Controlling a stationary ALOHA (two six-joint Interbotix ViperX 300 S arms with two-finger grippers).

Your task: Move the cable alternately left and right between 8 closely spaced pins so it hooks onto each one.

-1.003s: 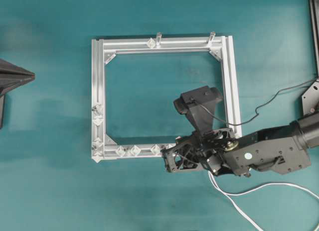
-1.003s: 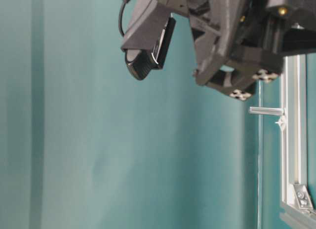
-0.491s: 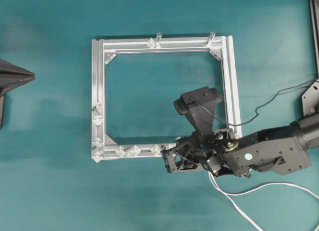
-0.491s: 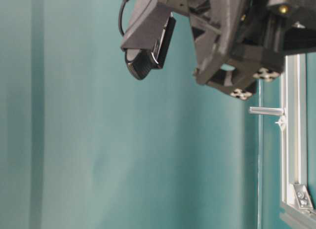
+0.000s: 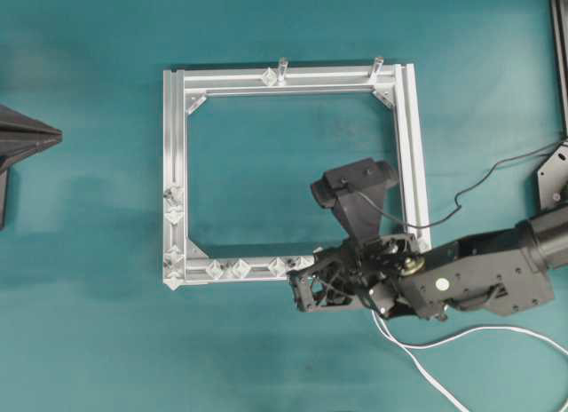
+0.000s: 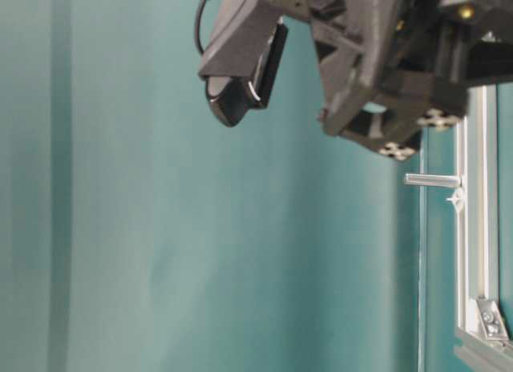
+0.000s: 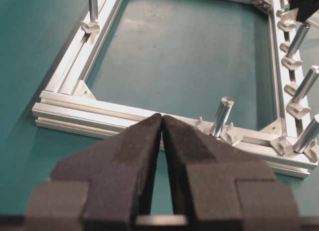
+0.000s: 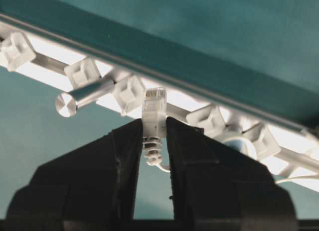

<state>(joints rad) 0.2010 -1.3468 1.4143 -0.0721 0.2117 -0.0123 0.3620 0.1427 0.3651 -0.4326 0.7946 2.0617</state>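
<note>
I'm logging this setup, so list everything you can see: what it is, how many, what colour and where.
Square aluminium frame: one, silver, middle of the teal table.
Small diamond-shaped pins: silvery, along the frame's left and bottom rails, one on top; exact count unclear.
Upright cylindrical posts: several, metal, top, left and bottom rails.
Thin white cable: one, trailing lower right; its clear plug pinched in the right gripper.
Thin black wire: one, right side.
Left gripper: black, shut, empty, facing the frame.
Right gripper: black, at the bottom rail.
</note>
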